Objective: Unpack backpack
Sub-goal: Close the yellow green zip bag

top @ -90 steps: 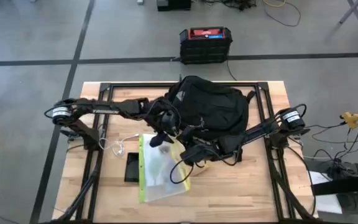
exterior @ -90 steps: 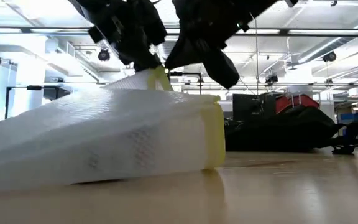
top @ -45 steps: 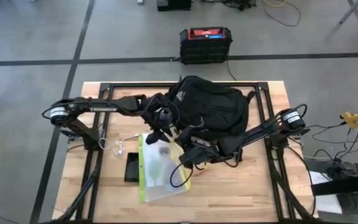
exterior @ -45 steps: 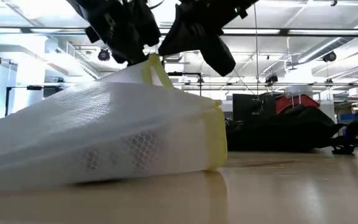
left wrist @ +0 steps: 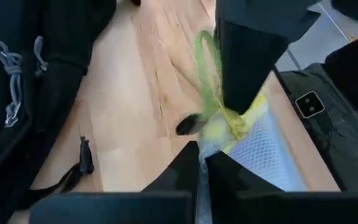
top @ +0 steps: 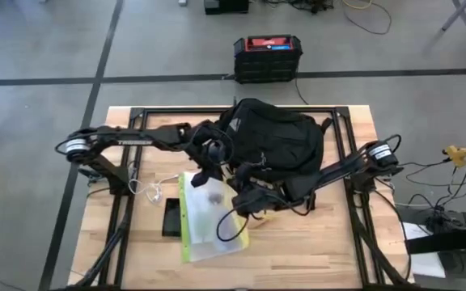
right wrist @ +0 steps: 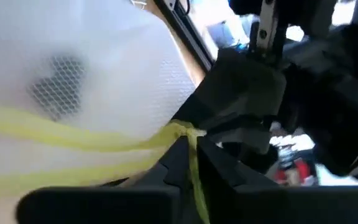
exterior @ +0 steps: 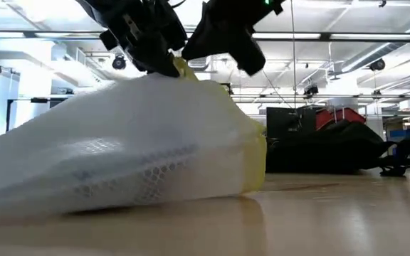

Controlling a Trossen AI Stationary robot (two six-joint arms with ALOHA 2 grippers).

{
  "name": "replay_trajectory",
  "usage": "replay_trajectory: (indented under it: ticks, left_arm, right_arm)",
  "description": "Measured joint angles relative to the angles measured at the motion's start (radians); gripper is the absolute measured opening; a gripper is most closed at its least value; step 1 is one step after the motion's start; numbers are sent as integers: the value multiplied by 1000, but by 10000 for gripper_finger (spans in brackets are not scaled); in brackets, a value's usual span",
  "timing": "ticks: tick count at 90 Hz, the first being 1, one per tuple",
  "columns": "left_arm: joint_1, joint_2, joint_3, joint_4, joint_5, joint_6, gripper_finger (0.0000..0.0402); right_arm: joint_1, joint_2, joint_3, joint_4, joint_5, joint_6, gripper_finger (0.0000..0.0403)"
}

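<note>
The black backpack (top: 273, 141) lies at the table's far middle; in the low view the backpack (exterior: 333, 146) shows behind. In front of it a translucent white mesh pouch (top: 209, 222) with yellow-green trim rests on the table by its near part, its far end raised. My left gripper (top: 207, 171) and my right gripper (top: 237, 196) are both shut on that raised far end. In the low view the pouch (exterior: 134, 149) bulges below both grippers. My left gripper pinches the pouch's raised far edge (left wrist: 215, 134), by the yellow trim, between its two fingers, coming from above and the left. The pouch hangs below it, its near part on the table. My right gripper pinches the yellow trim cord (right wrist: 182, 134) at the same far end between its fingers, coming from the right and above. A yellow loop (left wrist: 205, 65) trails from that place.
A flat black slab (top: 171, 217) and a thin white cable (top: 156, 190) lie left of the pouch. A rigid black box with a red top (top: 268, 55) stands on the floor beyond the table. Bare wood shows near the front edge.
Both grippers have risen a little with the pouch's far end. The pouch has puffed out and stands taller than before, while its near part has stayed on the table.
</note>
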Motion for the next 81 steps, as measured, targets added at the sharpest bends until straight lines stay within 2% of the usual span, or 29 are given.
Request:
replay_trajectory:
  ticks: [20, 29, 37, 48, 81]
  left_arm:
    - [-14, -37, 0, -4, 47, -19, 0]
    - [-30, -50, 0, -4, 49, -18, 0]
    - [-45, -65, 0, -5, 49, -18, 0]
    - [-60, -82, 0, -3, 49, -18, 0]
    - [-67, -88, 0, 2, 40, -27, 0]
  right_arm:
    - [-22, -1, 159, -305, -85, 224, 120]
    - [-31, -1, 199, -367, -140, 234, 148]
    - [-37, -1, 203, -374, -156, 199, 157]
    - [-42, -1, 200, -376, -164, 189, 144]
    - [-49, 15, 198, -351, -241, 199, 47]
